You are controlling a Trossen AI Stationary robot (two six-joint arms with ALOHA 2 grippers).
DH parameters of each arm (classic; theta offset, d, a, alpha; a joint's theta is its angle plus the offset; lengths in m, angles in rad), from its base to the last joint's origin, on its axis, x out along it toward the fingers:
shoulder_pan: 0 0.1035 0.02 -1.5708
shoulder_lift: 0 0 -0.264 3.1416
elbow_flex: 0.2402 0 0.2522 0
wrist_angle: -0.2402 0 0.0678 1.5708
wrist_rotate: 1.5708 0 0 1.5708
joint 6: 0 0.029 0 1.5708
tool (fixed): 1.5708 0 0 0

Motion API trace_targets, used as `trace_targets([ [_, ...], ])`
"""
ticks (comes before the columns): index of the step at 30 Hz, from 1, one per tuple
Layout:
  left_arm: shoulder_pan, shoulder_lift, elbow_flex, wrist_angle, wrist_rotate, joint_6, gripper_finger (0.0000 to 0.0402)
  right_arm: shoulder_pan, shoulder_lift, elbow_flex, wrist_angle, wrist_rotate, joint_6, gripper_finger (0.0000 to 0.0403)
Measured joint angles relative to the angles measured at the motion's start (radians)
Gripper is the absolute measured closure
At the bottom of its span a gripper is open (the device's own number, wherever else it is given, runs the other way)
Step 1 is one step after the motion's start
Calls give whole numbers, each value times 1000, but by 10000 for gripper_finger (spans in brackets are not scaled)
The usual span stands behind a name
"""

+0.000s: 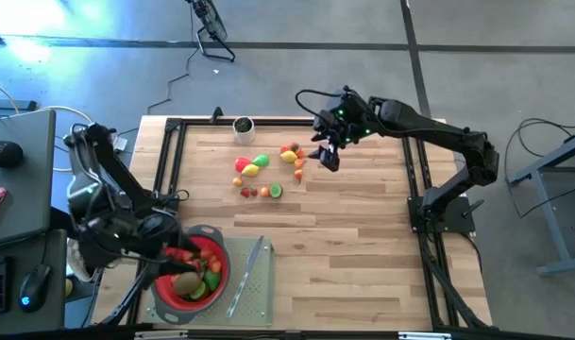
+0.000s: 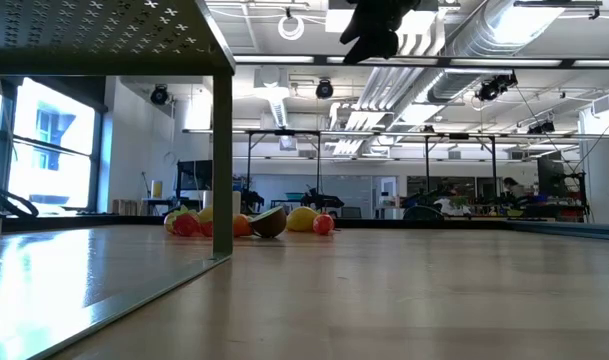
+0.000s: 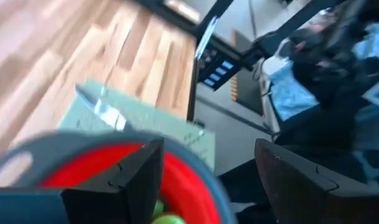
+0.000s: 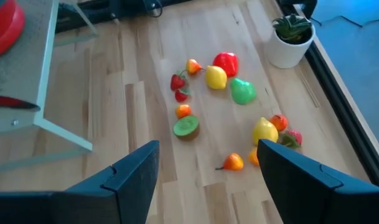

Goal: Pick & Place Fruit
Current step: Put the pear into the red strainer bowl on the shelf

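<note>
High view, fruit: I see loose toy fruit [image 1: 268, 173] in two small clusters on the far middle of the table, red, yellow, orange and green pieces, each small and glossy.
Right wrist view, fruit detail: I make out a yellow lemon shape [image 4: 216, 77], a red pepper-like piece [image 4: 226, 63], a green pear shape [image 4: 242, 91], a cut green half [image 4: 186, 127] and small red berries [image 4: 178, 82].
Table: pale wooden planks [image 1: 363, 246] inside a black metal frame.
Strainer: red, bowl-shaped, grey rim [image 1: 164, 304], at the near left on a pale grey-green board [image 1: 259, 293].
Strainer contents: several fruit already lie inside; I can tell green, brown and red pieces [image 1: 194, 280].
Knife: slim and grey [image 1: 245, 274], lying on the board just beside the strainer.
Pot: small white pot with a green plant [image 4: 290, 38] at the table's far edge, near the fruit.
Left gripper [image 1: 178, 255]: over the strainer's rim, fingers spread apart, nothing between them in its wrist view.
Right gripper [image 1: 327, 151]: raised above the far cluster, fingers parted wide, holding nothing.
Low view: I see the fruit as a low row across the table, with the right gripper dark at the upper edge.
</note>
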Motion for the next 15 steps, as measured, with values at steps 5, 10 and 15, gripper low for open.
trace_targets([
  [5, 0, 0, 107, -13, -81, 127, 158, -15, 0, 0, -24, -1, -14, 140],
  [10, 0, -7, 157, -24, -150, 338, 158, -43, 0, 0, -26, -95, -38, 144],
  [15, 0, -29, 157, -29, -246, 461, 158, -73, 0, 0, -26, -127, -50, 160],
])
